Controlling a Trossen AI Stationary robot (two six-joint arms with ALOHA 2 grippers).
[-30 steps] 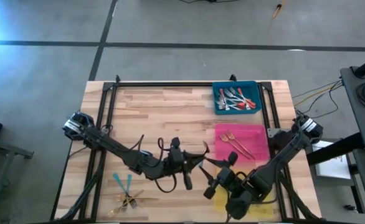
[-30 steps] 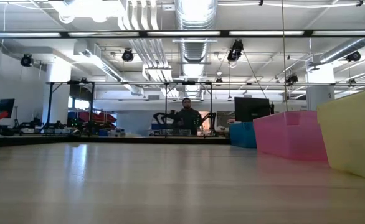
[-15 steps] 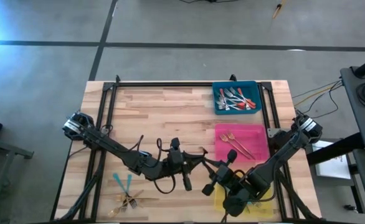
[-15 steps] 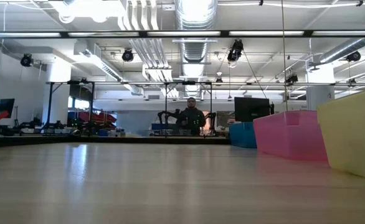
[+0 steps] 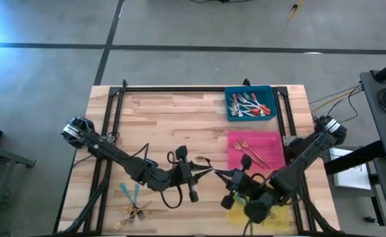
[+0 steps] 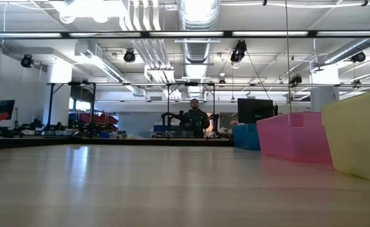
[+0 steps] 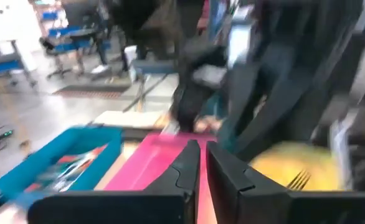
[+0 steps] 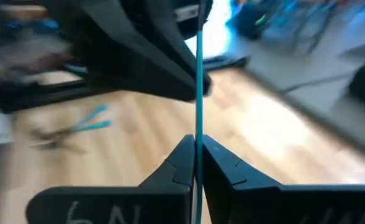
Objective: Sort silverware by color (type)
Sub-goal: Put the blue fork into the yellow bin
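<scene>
Above the middle of the table's near half my two grippers meet tip to tip. My right gripper (image 5: 229,178) (image 8: 197,149) is shut on a teal-handled fork (image 8: 198,93), whose far end runs up against the dark fingers of my left gripper (image 5: 211,172). In the left wrist view my left gripper (image 7: 202,158) has its fingers almost together, with only a slim slit between them. Two teal forks (image 5: 130,193) and a few gold forks (image 5: 135,212) lie flat on the wood at the near left. My right gripper pinches the fork's slim teal handle (image 8: 197,134) between its two fingers, which lie along it. The fork is lifted clear of the table and sticks straight out past the fingertips toward my left gripper. My left gripper: I cannot tell whether it touches the fork's far end; the place is blurred.
At the far right a blue tray (image 5: 249,88) holds red-handled forks. The pink tray (image 5: 272,139) nearer holds two gold forks (image 5: 252,153). A yellow tray (image 5: 235,212) lies mostly under my right arm. Bare wood spreads over the far left.
My right gripper has stayed about in place, and its fingers have shut on the teal handle. My left gripper has stayed in place and rolled slightly.
</scene>
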